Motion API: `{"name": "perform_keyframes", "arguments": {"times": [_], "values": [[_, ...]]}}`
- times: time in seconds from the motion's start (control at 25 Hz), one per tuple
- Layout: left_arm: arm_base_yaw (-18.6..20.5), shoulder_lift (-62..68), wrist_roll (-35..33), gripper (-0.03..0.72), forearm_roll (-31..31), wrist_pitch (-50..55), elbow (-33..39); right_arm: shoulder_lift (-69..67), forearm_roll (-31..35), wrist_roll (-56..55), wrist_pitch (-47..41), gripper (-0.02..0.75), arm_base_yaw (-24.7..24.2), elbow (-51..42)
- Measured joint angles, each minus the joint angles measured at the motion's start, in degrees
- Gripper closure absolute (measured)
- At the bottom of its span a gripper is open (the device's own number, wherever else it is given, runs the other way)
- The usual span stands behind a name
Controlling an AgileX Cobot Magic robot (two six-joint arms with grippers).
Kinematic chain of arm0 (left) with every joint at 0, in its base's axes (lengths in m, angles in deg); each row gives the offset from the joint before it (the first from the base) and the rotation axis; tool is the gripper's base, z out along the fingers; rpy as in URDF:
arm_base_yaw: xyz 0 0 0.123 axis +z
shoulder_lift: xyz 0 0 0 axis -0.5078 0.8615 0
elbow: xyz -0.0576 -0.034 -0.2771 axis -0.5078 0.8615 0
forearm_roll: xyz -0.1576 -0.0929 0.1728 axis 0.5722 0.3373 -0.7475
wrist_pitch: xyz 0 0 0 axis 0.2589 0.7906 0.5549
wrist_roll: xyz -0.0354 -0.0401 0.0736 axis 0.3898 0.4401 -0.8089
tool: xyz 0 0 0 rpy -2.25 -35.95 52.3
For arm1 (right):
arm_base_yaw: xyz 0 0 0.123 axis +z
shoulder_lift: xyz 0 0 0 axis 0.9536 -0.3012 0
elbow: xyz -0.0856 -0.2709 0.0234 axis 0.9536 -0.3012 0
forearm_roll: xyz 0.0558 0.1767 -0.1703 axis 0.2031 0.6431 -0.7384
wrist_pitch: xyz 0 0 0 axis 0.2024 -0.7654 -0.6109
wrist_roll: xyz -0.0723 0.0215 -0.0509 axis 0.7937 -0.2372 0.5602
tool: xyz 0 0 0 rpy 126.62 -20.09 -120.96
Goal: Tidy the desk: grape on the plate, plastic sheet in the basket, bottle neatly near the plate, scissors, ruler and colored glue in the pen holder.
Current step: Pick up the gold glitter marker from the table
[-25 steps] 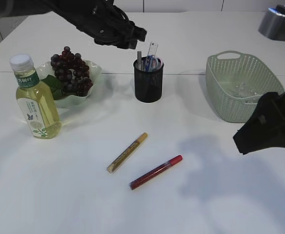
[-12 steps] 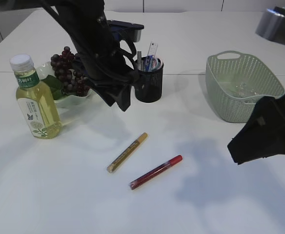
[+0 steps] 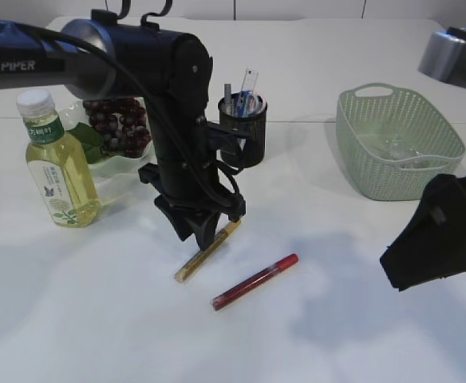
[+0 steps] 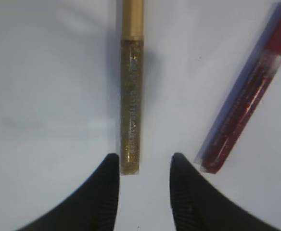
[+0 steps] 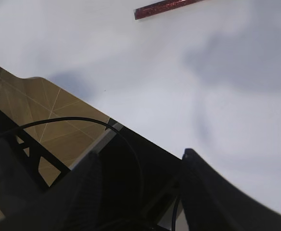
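While the right gripper (image 5: 138, 192) idles spread over the table edge, our left gripper (image 4: 141, 190) has dropped from beside the pen holder (image 3: 242, 132) to the gold glue (image 4: 131, 110), fingers apart astride its end but not yet pinching. We judge the glue pickup is starting. Beside it lies the red glue (image 3: 254, 282), close but clear. Beyond, the bottle (image 3: 57, 163), grapes (image 3: 121, 128) and basket (image 3: 396, 140) stand well apart.

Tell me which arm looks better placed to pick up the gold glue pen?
Left. Its open jaws straddle the gold glue pen; the right gripper hangs over the table edge, far off.
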Motion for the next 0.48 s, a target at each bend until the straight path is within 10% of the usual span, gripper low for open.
{"name": "perform_keyframes", "arguments": {"times": [0.48], "values": [[0.0,2.43,-3.66,0.407,0.24,-4.05,0.0,0.0,0.02,0.0,-0.26,0.32,0.0,0.0]]}}
